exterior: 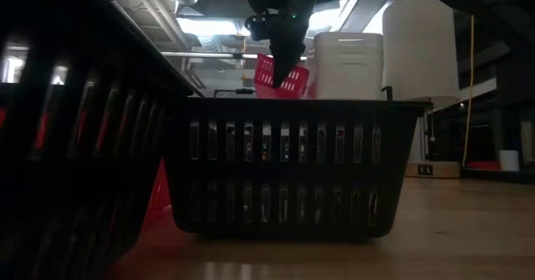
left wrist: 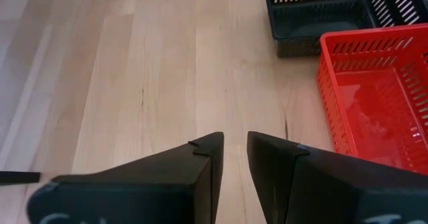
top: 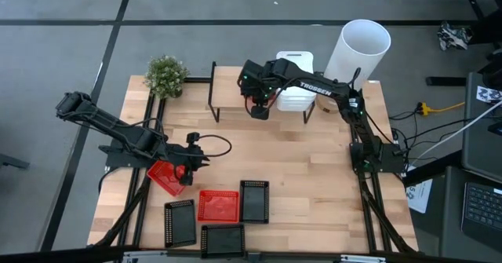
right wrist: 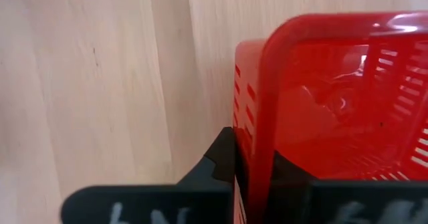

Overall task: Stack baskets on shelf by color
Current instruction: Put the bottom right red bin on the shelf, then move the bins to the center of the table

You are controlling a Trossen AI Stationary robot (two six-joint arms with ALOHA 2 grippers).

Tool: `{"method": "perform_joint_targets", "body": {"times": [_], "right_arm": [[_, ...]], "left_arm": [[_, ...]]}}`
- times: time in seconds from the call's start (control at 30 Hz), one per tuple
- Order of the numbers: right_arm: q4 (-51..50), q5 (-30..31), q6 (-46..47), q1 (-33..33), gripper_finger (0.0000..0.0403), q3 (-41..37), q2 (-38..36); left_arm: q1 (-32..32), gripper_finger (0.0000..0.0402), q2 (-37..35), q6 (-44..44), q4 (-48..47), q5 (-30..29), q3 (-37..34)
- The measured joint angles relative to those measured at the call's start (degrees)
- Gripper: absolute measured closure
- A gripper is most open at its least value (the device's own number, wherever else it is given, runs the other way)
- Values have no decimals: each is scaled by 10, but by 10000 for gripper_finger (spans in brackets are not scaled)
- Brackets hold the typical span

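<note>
My right gripper hangs over the light-wood shelf and is shut on a red mesh basket, which the arm hides in the high view. A stack of white baskets sits on the shelf's right part. My left gripper is slightly open over bare table, beside a tilted red basket. Another red basket and three black ones rest flat near the table's near edge. My right gripper pinches the red basket by one wall at its rounded rim, close to a corner. One finger is outside the wall and the other inside. The fingers come from above, pointing down. The basket hangs tilted, lifted clear over the shelf.
A tall white cylinder stands at the far right corner, behind the shelf. A small potted plant sits at the far left corner. A cable loops above the table from the left arm's wrist. A black basket fills the low view's foreground.
</note>
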Motion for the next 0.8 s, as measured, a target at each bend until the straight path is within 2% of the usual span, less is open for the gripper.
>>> {"method": "perform_joint_targets", "body": {"times": [0.43,0.67,0.8], "right_arm": [[-2,0,46,1,290,3,0],[0,-4,95,15,279,58,0],[13,-23,125,38,279,53,-27]], "left_arm": [[0,338,0,0,0,0,0],[0,338,0,0,0,0,0],[0,338,0,0,-1,0,0]]}}
